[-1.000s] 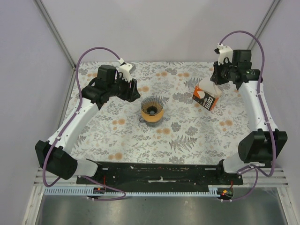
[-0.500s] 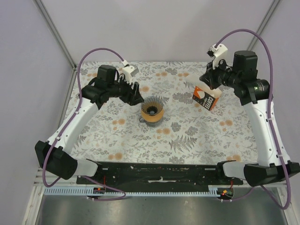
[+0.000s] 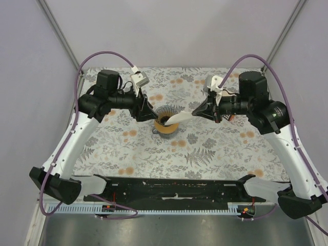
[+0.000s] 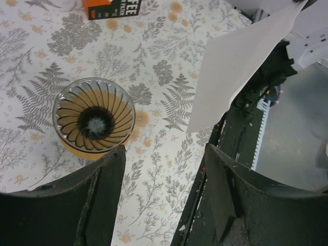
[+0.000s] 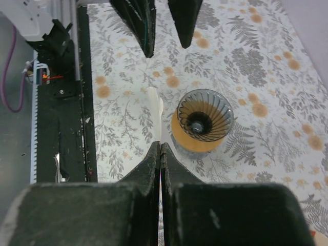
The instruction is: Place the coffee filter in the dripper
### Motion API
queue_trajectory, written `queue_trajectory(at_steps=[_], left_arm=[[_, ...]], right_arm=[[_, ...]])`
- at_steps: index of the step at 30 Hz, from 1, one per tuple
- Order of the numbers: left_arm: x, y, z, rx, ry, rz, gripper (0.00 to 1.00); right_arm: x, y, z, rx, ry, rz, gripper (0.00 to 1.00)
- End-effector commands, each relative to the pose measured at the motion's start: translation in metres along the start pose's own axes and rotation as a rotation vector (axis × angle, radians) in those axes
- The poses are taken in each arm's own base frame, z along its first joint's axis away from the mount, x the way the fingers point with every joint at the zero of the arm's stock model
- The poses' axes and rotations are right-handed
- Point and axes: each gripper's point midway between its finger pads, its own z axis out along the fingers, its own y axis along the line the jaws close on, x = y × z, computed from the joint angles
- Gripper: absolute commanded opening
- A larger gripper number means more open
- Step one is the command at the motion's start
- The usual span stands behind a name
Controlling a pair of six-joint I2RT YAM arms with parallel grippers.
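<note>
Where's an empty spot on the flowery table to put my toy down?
The widest bare patch of the table lies between the dripper and the black base rail. Another is the far edge's middle. It's crowded around the dripper: the left gripper, the right gripper and its coffee filter all meet there.

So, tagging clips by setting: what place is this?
Probably a robot test cell: bare walls box in a fern-print table, and the right gripper holds a coffee filter near the dripper.

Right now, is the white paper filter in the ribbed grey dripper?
Out. The right jaws pinch the white paper filter clear of the ribbed grey dripper, whose bowl shows empty.
</note>
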Motion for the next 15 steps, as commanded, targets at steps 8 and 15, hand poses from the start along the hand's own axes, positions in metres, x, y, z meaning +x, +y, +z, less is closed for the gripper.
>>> queue_trajectory(at_steps=[8,15], left_arm=[[0.009,-0.070,-0.023,0.218,0.067,0.086,0.66],[0.021,-0.086,-0.021,0.222,0.123,0.098,0.61]], right_arm=[[-0.013,0.059,0.021,-0.266,-0.069,-0.129,0.00],[-0.016,0.063,0.032,-0.306,-0.066,-0.152,0.00]])
